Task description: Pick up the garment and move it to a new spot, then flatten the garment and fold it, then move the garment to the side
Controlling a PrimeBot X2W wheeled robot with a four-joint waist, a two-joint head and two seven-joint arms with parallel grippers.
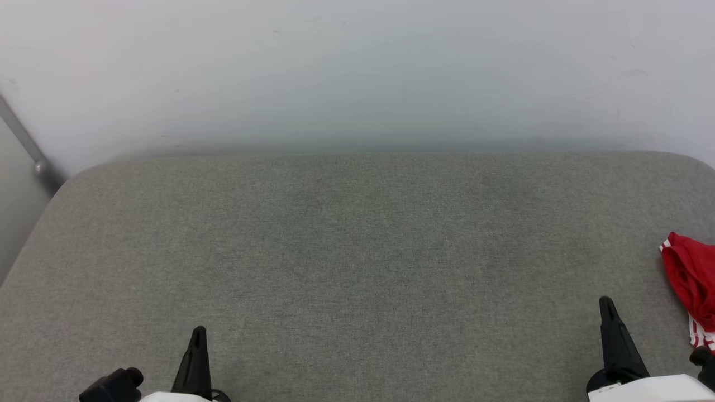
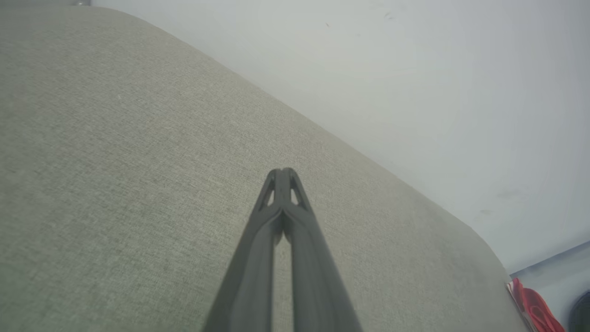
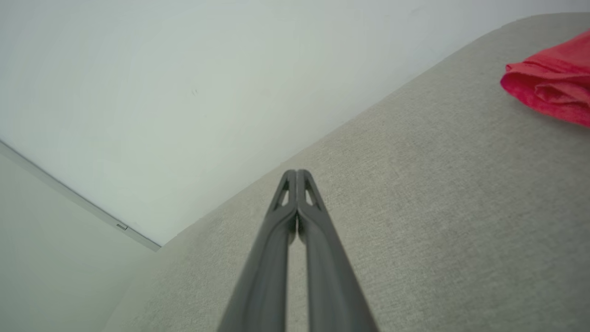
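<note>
The garment (image 1: 692, 282) is a bunched red jersey with a white, red-striped trim, lying at the far right edge of the grey padded surface (image 1: 357, 251), partly cut off by the head view's border. It also appears in the right wrist view as a red heap of garment (image 3: 553, 83) at the upper right, and as a sliver of garment (image 2: 534, 309) in the left wrist view's lower right corner. My right gripper (image 1: 606, 304) is shut and holds nothing, a short way left of the jersey. My left gripper (image 1: 198, 332) is shut and holds nothing at the lower left, far from it.
A pale wall (image 1: 357, 72) rises behind the grey surface's back edge. A grey metal rail (image 1: 28, 148) runs diagonally at the far left beside the surface's rounded corner.
</note>
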